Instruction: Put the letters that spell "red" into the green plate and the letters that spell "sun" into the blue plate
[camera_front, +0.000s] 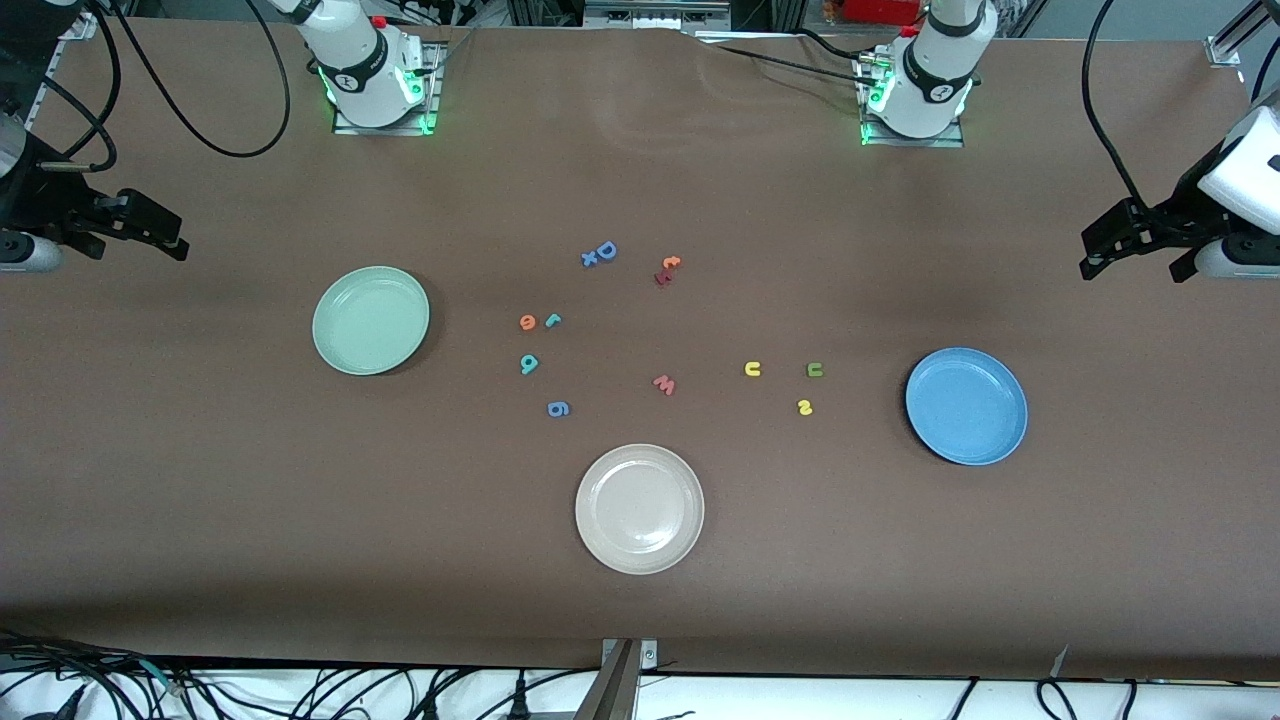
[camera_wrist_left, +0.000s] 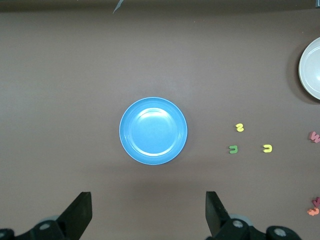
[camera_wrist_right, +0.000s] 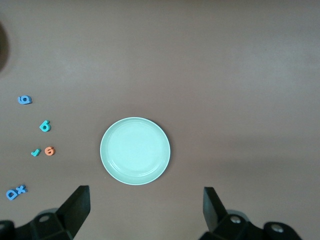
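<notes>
Brown covering spans the desk (camera_front: 200, 500), and all six task letters lie on it, outside the plates. The green plate (camera_front: 371, 320) sits toward the right arm's end, the blue plate (camera_front: 966, 405) toward the left arm's end, both holding nothing. The orange "e" (camera_front: 528, 322) and teal "r" (camera_front: 553, 320) lie just beside each other, with the teal "d" (camera_front: 529, 364) nearer the front camera. The yellow "u" (camera_front: 753, 369), green "n" (camera_front: 815, 370) and yellow "s" (camera_front: 804, 407) cluster near the blue plate. The left tool (camera_wrist_left: 149, 210) hangs released above the desk by the blue plate; the right tool (camera_wrist_right: 146, 207) hangs released by the green plate.
</notes>
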